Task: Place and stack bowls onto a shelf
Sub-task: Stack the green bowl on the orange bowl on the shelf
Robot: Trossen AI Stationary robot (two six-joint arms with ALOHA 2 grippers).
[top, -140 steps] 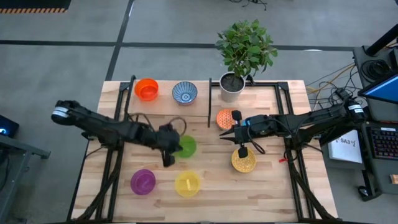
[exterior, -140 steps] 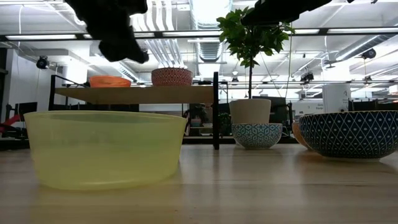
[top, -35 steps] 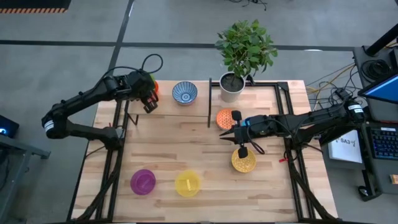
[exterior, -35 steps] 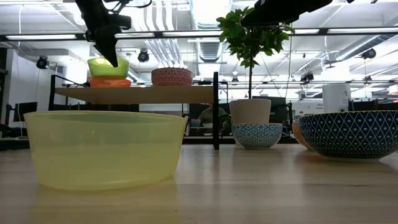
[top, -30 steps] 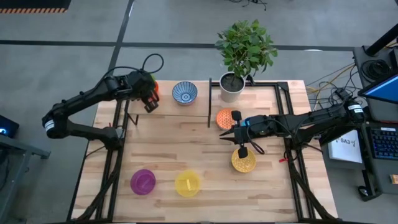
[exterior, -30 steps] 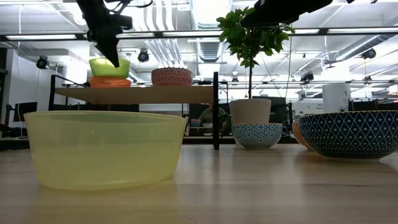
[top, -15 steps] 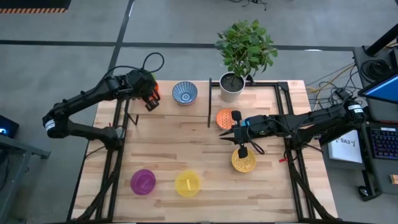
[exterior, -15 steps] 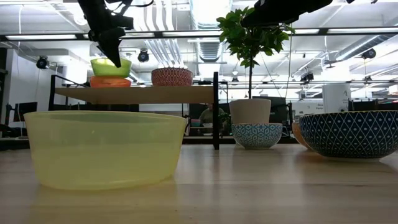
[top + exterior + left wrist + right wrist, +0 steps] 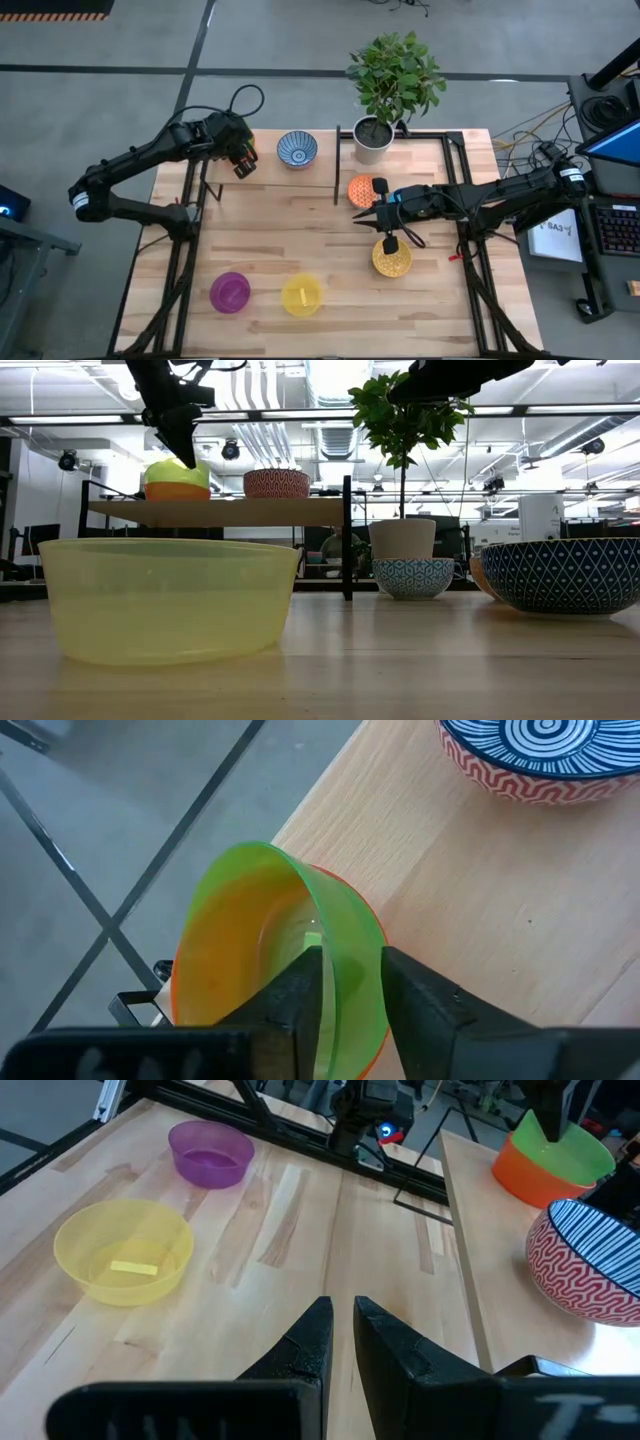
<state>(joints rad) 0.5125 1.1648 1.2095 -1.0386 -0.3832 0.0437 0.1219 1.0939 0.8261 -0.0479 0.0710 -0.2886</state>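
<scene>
The green bowl [image 9: 250, 920] sits nested in the red-orange bowl [image 9: 177, 492] at the left end of the shelf [image 9: 250, 512]. A blue-striped bowl with a red-patterned outside [image 9: 276, 483] stands beside them on the shelf. My left gripper [image 9: 350, 970] hovers over the green bowl, open, one finger inside its rim and one outside. My right gripper [image 9: 340, 1305] hangs shut and empty over the table's middle right [image 9: 362, 215], near the patterned orange bowl [image 9: 360, 190] and the speckled yellow bowl [image 9: 391, 258]. My left gripper comes from above, its fingers [image 9: 300, 995] straddling the green bowl's rim [image 9: 355, 935] on the side toward the table's near edge. The bowl rests in the red-orange bowl. I cannot tell whether the fingers touch the rim.
A purple bowl [image 9: 231, 292] and a yellow bowl [image 9: 302, 296] stand near the table's front edge. A potted plant [image 9: 372, 138] stands at the far edge, right of the shelf. The shelf's black post [image 9: 347, 538] rises at its right end.
The green bowl has dropped from just above the red-orange bowl down into it and now sits lower, nested. My left gripper has moved from over the table's left middle to over the shelf's left end.
</scene>
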